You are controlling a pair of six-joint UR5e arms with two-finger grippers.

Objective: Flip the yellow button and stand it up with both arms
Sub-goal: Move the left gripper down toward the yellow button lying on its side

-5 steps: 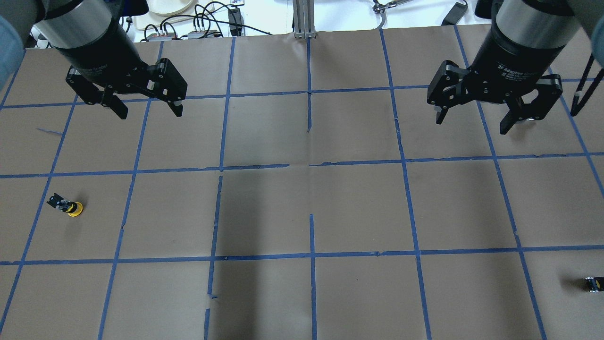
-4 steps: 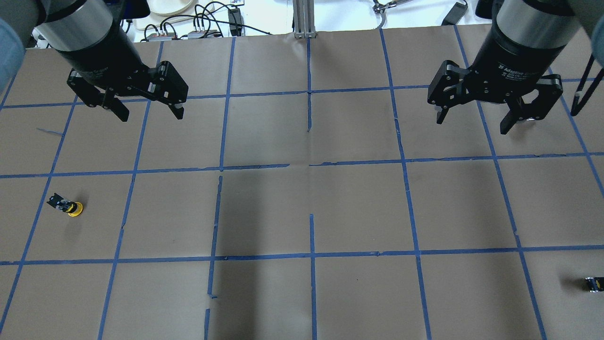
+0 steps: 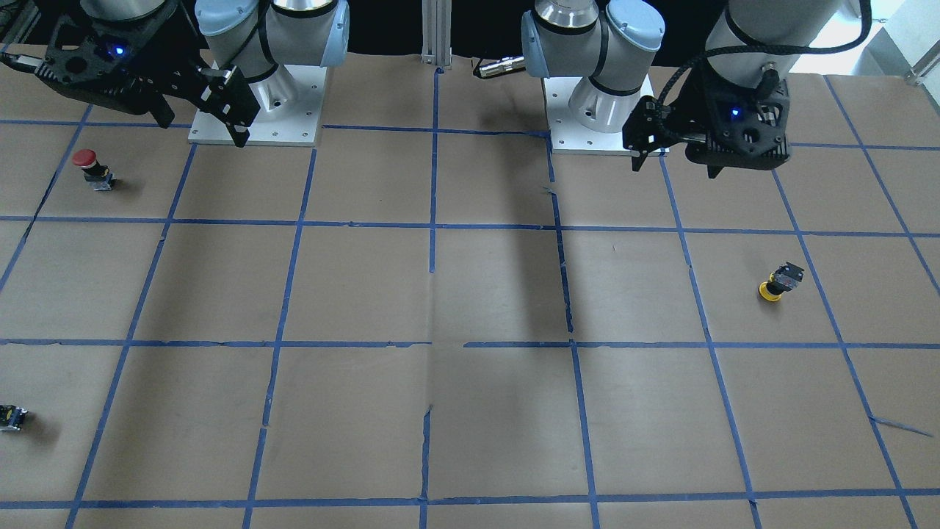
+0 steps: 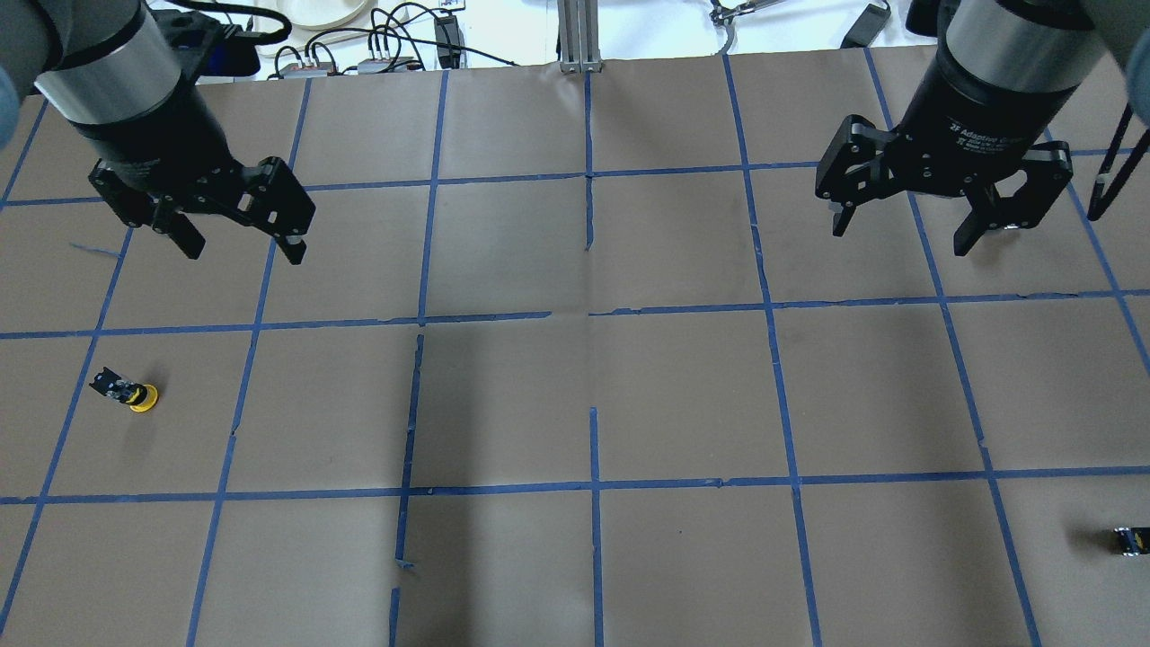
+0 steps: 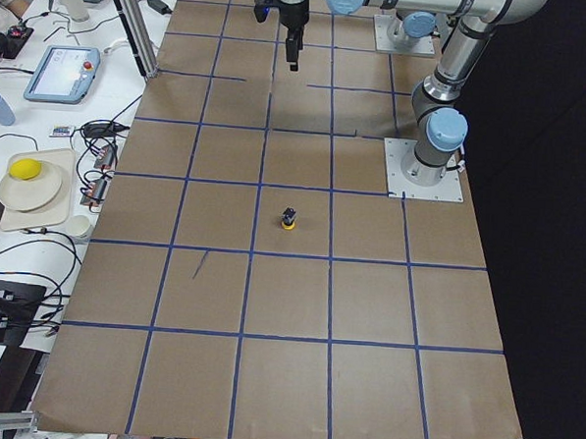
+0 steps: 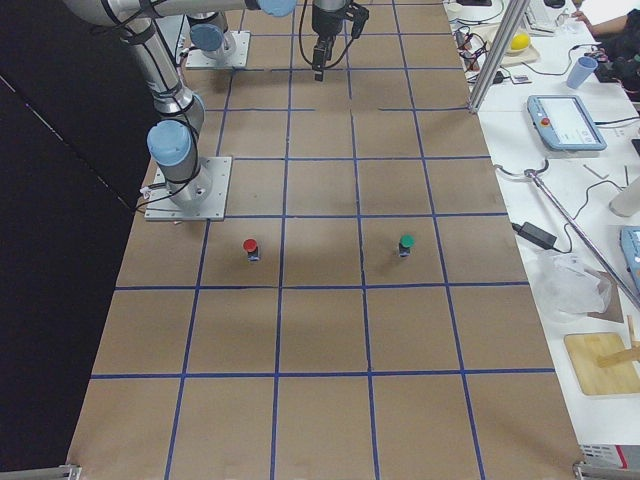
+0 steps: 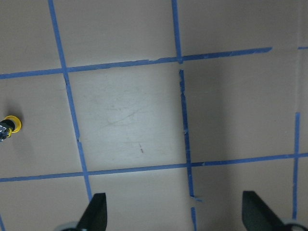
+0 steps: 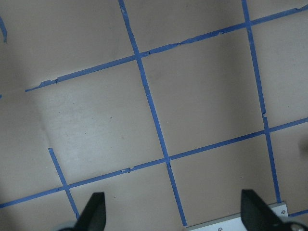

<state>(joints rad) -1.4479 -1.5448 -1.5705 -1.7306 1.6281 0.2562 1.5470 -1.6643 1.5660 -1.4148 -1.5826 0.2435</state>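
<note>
The yellow button (image 4: 130,391) sits at the table's left side, resting on its yellow cap with the black body up and tilted. It also shows in the front view (image 3: 778,281), the left side view (image 5: 289,218) and at the left edge of the left wrist view (image 7: 9,126). My left gripper (image 4: 243,250) is open and empty, high above the table, behind and to the right of the button. Its fingertips (image 7: 96,211) frame bare paper. My right gripper (image 4: 898,238) is open and empty over the table's far right; it also shows in the right wrist view (image 8: 173,211).
A red-capped button (image 3: 89,167) stands near the right arm's base. A green-capped button (image 6: 405,243) stands further out. A tiny dark block with a yellow spot (image 4: 1130,539) lies at the right front edge. Blue tape lines grid the brown paper.
My left gripper has moved left and toward the table's front, closer to the yellow button, still open. The right arm and the button have not moved.
</note>
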